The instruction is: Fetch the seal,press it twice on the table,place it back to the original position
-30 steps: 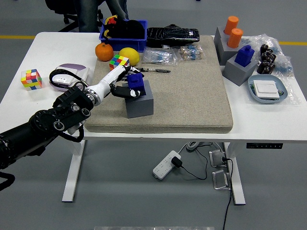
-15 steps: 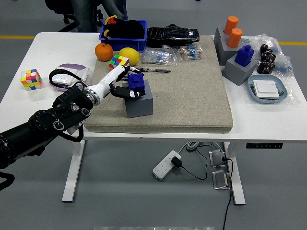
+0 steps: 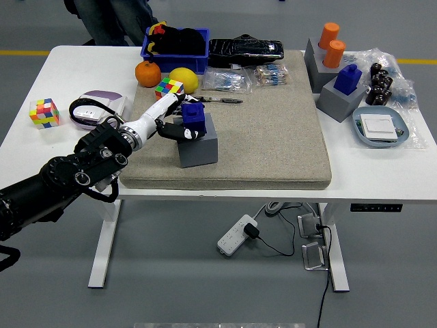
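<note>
Blue seals [image 3: 194, 115]: two; cubes [image 3: 44, 112]: two; orange cylinders [image 3: 332, 43]: seemingly two.

Open mat [image 3: 273, 137] rightward (clutter behind)

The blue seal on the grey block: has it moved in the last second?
No: the blue seal has stayed where it was on its grey block, with the left hand around it.

Person [image 3: 113, 20] cut off by top edge; left arm [image 3: 41, 195] cropped at left edge
</note>
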